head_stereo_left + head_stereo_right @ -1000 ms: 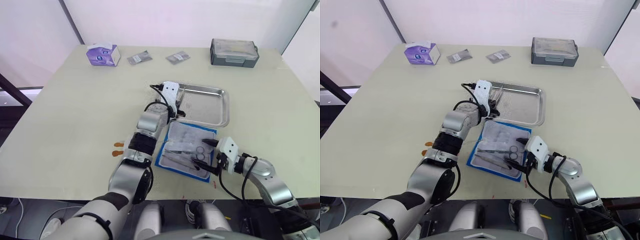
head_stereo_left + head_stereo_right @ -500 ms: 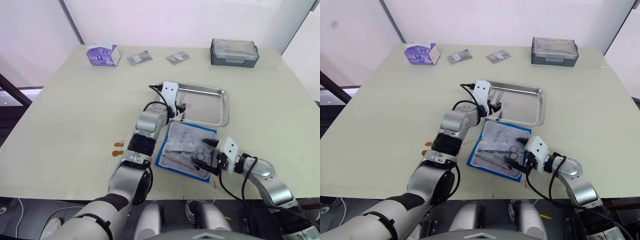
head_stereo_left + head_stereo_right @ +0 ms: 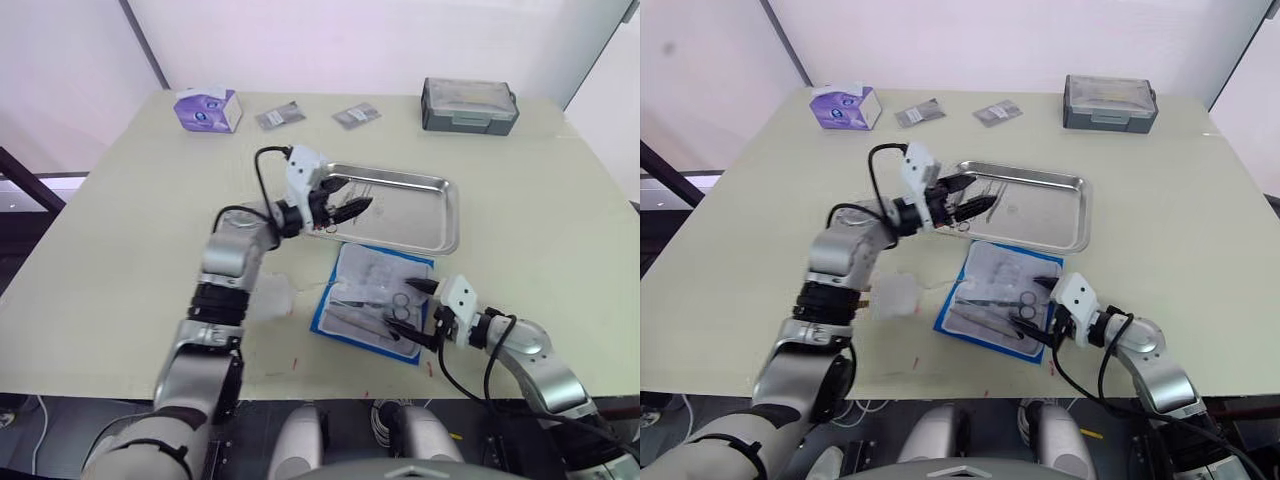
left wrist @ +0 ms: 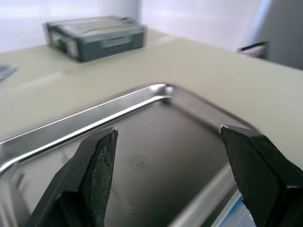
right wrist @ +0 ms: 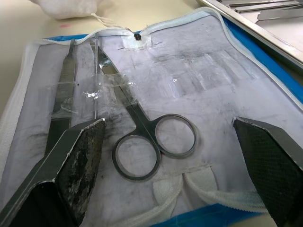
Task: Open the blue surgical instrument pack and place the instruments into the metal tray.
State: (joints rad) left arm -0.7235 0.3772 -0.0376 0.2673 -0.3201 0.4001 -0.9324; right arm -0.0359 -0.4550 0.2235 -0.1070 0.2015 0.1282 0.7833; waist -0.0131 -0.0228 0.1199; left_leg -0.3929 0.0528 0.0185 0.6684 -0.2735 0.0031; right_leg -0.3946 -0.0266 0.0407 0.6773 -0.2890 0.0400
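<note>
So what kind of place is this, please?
Probably a lab set up to practise surgical instrument handling, not a real operating room: a plain table holds a steel tray, an open blue pack with scissors, and a grey box.

Left arm: raised, bent at the elbow, forearm reaching forward and toward the robot's right. Left gripper [image 3: 352, 206]: white wrist housing with a looped black cable; two black fingers [image 4: 97, 172] spread wide apart, nothing between them, pointing right and hanging above the table.

Right arm: low at the near edge, silver forearm angled inward toward the left. Right gripper [image 3: 418, 312]: white wrist block; fingers [image 5: 80, 156] parted wide, empty, tips pointing left, close to the surface.
</note>
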